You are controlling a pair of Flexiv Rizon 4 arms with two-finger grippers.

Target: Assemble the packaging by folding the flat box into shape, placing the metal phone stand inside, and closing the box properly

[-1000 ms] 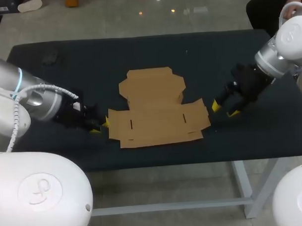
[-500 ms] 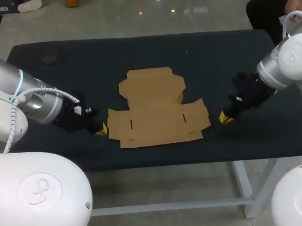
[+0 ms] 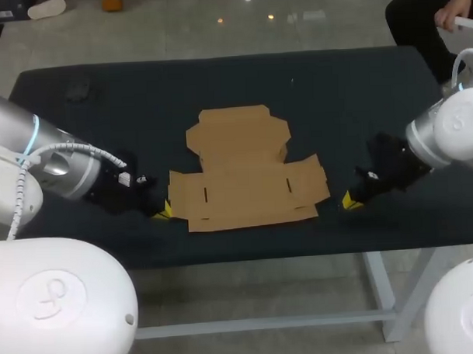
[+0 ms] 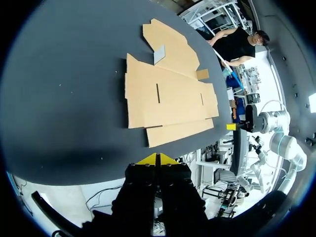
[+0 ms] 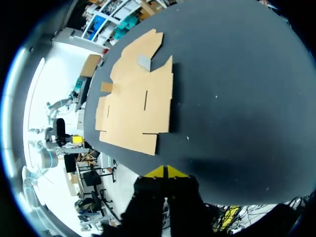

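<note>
The flat brown cardboard box (image 3: 244, 173) (image 4: 168, 94) lies unfolded in the middle of the dark table; both wrist views also show it, ahead of each gripper (image 5: 136, 103). A small grey patch (image 4: 159, 54) shows on it near a notch, and I cannot tell what it is. My left gripper (image 3: 161, 211) is low at the box's left front corner, shut and empty, its tips pressed together (image 4: 157, 159). My right gripper (image 3: 351, 199) is a short way off the box's right edge, also shut on nothing (image 5: 165, 172). No metal phone stand is visible.
The dark table (image 3: 350, 95) has bare cloth all around the box. A small dark object (image 3: 78, 91) lies near the far left corner. The front edge runs just below both grippers.
Both grippers have gone from open to shut. The right gripper has dropped toward the front edge, staying right of the box. The left one shifted slightly toward the front.
</note>
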